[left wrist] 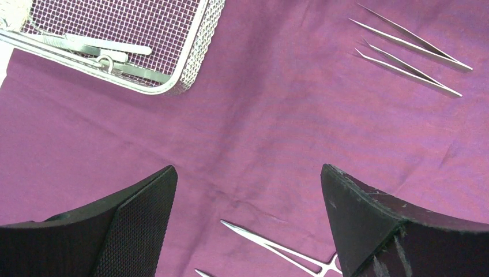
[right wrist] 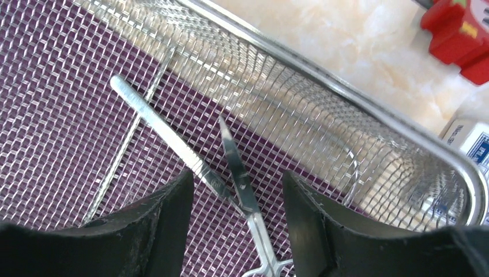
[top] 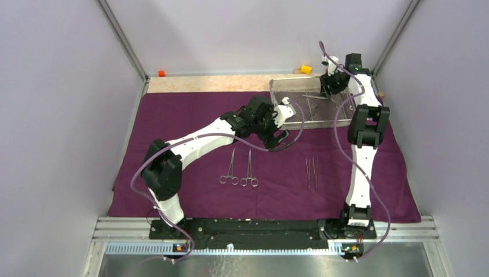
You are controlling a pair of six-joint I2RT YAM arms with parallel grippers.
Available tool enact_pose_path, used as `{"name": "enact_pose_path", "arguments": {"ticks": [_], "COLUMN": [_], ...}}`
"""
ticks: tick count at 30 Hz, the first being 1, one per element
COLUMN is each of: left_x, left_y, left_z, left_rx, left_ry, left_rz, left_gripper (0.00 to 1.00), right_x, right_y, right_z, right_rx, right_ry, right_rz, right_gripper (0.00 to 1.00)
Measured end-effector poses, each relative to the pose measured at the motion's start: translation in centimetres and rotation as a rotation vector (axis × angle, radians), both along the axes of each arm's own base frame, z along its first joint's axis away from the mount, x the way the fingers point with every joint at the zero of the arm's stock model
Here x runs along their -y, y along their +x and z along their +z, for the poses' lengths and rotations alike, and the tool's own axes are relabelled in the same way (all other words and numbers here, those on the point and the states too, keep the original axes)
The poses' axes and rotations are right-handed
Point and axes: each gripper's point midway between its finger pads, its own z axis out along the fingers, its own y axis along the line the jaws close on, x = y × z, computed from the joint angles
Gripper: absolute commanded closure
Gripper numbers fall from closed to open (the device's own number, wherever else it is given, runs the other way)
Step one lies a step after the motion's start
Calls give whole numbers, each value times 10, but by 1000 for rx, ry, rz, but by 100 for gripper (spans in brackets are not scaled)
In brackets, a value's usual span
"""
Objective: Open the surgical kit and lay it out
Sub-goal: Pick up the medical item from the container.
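The purple cloth [top: 190,112] lies spread flat. The wire-mesh tray [top: 285,107] stands at its back right, with steel tools inside [left wrist: 109,52]. Two ring-handled clamps [top: 239,170] and two tweezers [top: 312,172] lie on the cloth in front. My left gripper [top: 281,137] is open and empty, well above the cloth left of the tray; a clamp tip [left wrist: 271,245] shows between its fingers. My right gripper [top: 330,81] is open inside the tray, its fingers on either side of a pair of scissors [right wrist: 242,184] and a flat steel handle [right wrist: 155,124].
A yellow block [top: 305,69] and a small orange block [top: 161,73] sit on the bare tabletop behind the cloth. A red block [right wrist: 455,32] and a blue-white packet [right wrist: 470,141] lie just outside the tray's far wall. Enclosure walls stand on both sides.
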Motion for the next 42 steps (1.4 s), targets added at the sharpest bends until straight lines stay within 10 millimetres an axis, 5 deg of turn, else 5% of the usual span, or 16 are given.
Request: {"name": "enact_pose_path", "arguments": {"ticks": [7, 26, 37, 42], "left_x": [1, 1, -1, -5], "left_y": [-1, -2, -2, 1], "left_z": [-6, -7, 3, 9], "left_rx": [-21, -25, 5, 31], "left_ry": [13, 18, 7, 5], "left_rz": [-8, -13, -13, 3], "left_gripper": [1, 1, 1, 1], "right_x": [-4, -9, -15, -19], "right_y": [16, 13, -7, -8], "right_z": [-13, -17, -13, 5], "right_rx": [24, 36, -28, -21], "right_ry": [-22, -47, 17, 56], "right_rz": [-5, 2, -69, -95], "right_gripper": [53, 100, 100, 100]}}
